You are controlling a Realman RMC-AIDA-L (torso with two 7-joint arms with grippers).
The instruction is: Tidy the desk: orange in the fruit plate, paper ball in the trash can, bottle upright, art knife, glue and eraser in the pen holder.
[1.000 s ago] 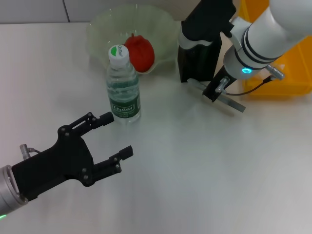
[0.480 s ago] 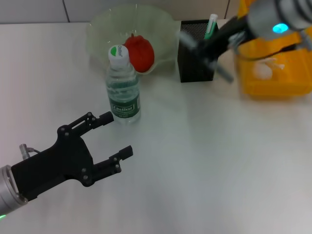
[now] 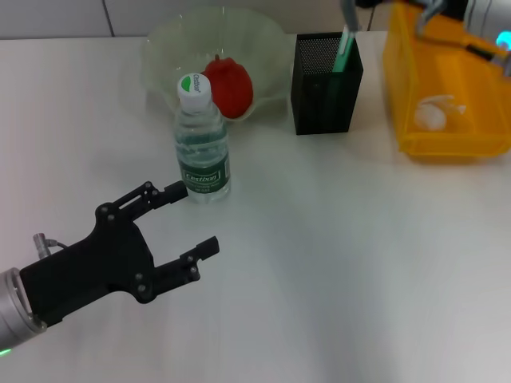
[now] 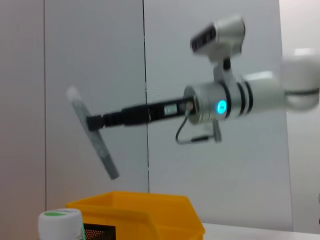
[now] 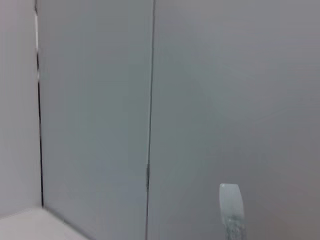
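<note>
My left gripper (image 3: pixel 198 217) is open and empty, low over the table in front of the upright water bottle (image 3: pixel 202 148). The left wrist view shows my right gripper (image 4: pixel 93 121) raised high, shut on the grey art knife (image 4: pixel 98 146), which hangs tilted above the black mesh pen holder (image 3: pixel 325 76). The knife's tip shows in the right wrist view (image 5: pixel 231 207). A green-and-white glue stick (image 3: pixel 344 41) stands in the holder. The orange (image 3: pixel 230 84) lies in the green fruit plate (image 3: pixel 172 48). The paper ball (image 3: pixel 433 112) lies in the yellow trash can (image 3: pixel 479 88). The eraser is not visible.
The plate, pen holder and trash can line the far edge of the white table. The bottle's cap (image 4: pixel 60 222) and the trash can's rim (image 4: pixel 150 216) show low in the left wrist view. My right arm (image 3: pixel 489 17) is at the top right corner.
My right arm has lifted the art knife off the table beside the pen holder, up and back, mostly leaving the head view. The left arm has not moved.
</note>
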